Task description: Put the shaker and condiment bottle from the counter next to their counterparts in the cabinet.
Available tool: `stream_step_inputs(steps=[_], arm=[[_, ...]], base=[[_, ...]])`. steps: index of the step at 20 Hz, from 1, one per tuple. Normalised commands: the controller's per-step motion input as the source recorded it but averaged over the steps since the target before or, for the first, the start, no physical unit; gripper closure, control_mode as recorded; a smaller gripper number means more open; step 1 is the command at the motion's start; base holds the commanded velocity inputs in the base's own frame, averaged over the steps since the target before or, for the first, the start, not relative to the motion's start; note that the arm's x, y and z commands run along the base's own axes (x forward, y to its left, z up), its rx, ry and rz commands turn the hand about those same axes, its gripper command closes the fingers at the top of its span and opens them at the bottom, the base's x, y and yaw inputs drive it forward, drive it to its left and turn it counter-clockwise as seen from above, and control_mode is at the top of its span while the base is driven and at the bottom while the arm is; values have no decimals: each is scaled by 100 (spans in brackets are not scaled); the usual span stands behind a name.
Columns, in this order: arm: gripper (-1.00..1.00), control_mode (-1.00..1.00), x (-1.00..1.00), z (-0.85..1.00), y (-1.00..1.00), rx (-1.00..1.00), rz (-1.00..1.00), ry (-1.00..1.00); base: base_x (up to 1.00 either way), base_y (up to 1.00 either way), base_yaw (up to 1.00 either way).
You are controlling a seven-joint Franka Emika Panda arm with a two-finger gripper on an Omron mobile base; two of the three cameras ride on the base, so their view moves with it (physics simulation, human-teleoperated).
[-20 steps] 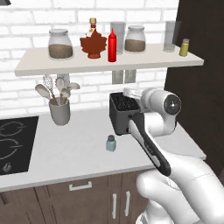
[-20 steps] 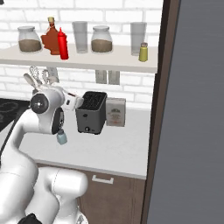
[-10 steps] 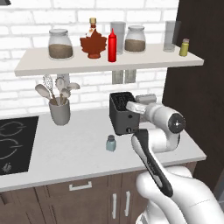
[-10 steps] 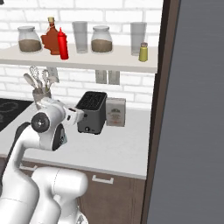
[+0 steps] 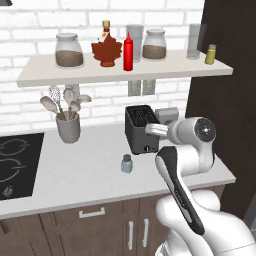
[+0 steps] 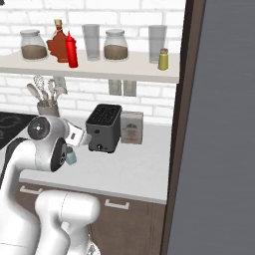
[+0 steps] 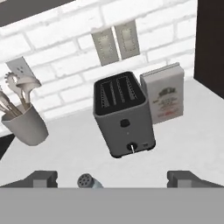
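Gripper [image 7: 112,178]: jaws spread wide, holding nothing, poised above the counter [image 5: 85,175]. Shaker [image 5: 127,163]: upright on the counter, just beneath and between the fingers, in front of the toaster [image 5: 141,129]. Box [image 7: 165,93]: beside the toaster, by the wall. Utensil cup [image 5: 68,126]: further left. Shelf [image 5: 125,74] above: red bottle [image 5: 128,52] just beside the maple-leaf bottle [image 5: 106,49]; yellow-green shaker [image 5: 211,54] at the right end.

The shaker's [image 7: 86,180] perforated cap sits between the wide-spread end effector [image 7: 114,178] fingertips, before a toaster [image 7: 123,114].
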Motion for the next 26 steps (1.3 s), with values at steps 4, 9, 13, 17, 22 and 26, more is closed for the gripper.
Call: stream_step_inputs(steps=[4,9,13,17,22,26], arm=[[-100,-100,-3,-8,0,0,0,0],[-100,-100,-23,-81,9,-3,0,0],[-100,-100,-19,-87,7,-2,0,0],[-100,-100,0,-7,0,0,0,3],[-100,-100,9,-13,10,-1,0,5],[-100,-100,53,-91,57,-11,0,22]], base=[[0,0,0],[0,0,0],[0,0,0],[0,0,0],[0,0,0],[0,0,0]])
